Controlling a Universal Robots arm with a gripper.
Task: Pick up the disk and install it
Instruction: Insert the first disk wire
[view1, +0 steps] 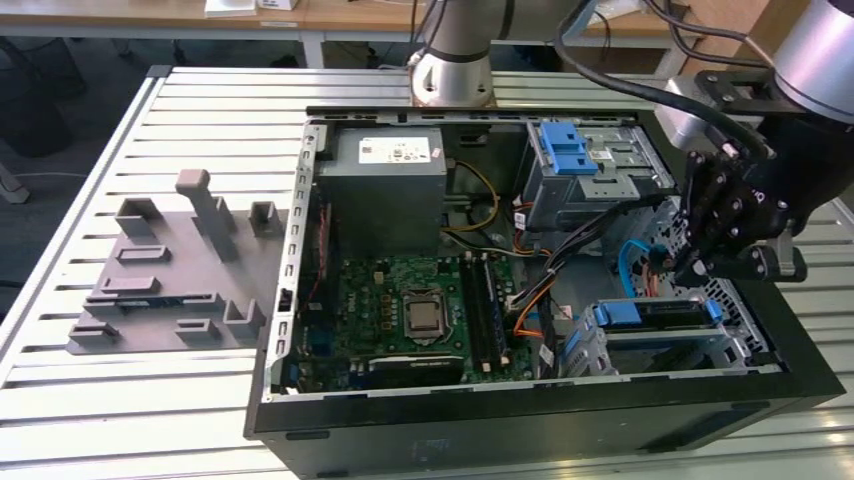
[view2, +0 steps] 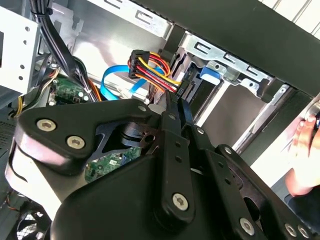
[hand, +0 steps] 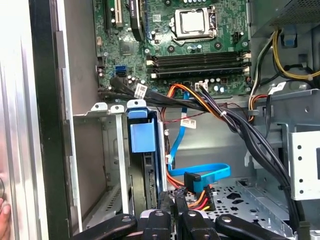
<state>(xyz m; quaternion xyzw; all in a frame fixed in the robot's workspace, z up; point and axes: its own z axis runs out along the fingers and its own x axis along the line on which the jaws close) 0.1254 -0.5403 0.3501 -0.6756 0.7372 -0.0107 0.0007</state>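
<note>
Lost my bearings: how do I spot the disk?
Find the open computer case. In its corner at the exterior view's lower right, under the gripper, the disk sits in a bay. Its blue rail lies wide and flat, unlike the upright blue latch higher up.

A black computer case (view1: 534, 420) sits on a table (view1: 80, 180) of pale silver slats. Inside lies a green motherboard (view1: 400, 300) with a silver processor square (view1: 424, 316). The power-supply box (view1: 387, 190) is grey with a small white sticker. A silver metal cage (view1: 587, 170) carries a blue plastic latch (view1: 567, 150). A bright blue ribbon cable (hand: 200, 177) curls beside a bundle of red, yellow, orange and black wires (view2: 150, 70). A grey moulded fixture (view1: 174, 270) lies beside the case. The gripper (view1: 721, 270) is matt black with silver screw heads.
</note>
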